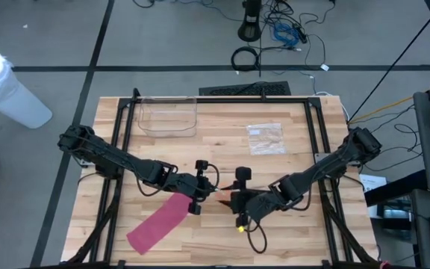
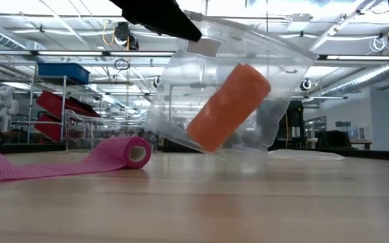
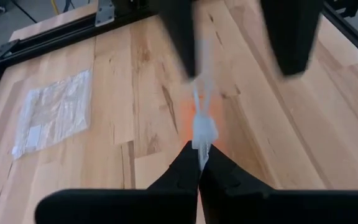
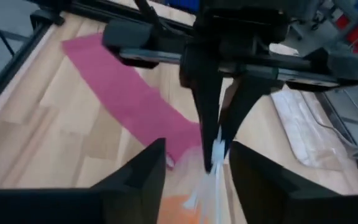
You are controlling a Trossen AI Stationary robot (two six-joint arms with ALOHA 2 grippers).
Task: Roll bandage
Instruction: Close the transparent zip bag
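On the wooden table [image 1: 290,246], a clear plastic tray [image 1: 169,116] sits at the far edge, with a flat clear packet [image 1: 265,138] lying apart beside it, nearer centre.

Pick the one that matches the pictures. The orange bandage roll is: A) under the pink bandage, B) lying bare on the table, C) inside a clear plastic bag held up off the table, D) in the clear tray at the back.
C: in the low view the orange roll sits tilted inside the clear plastic bag, whose plastic the left gripper pinches shut, with the right gripper open around it.
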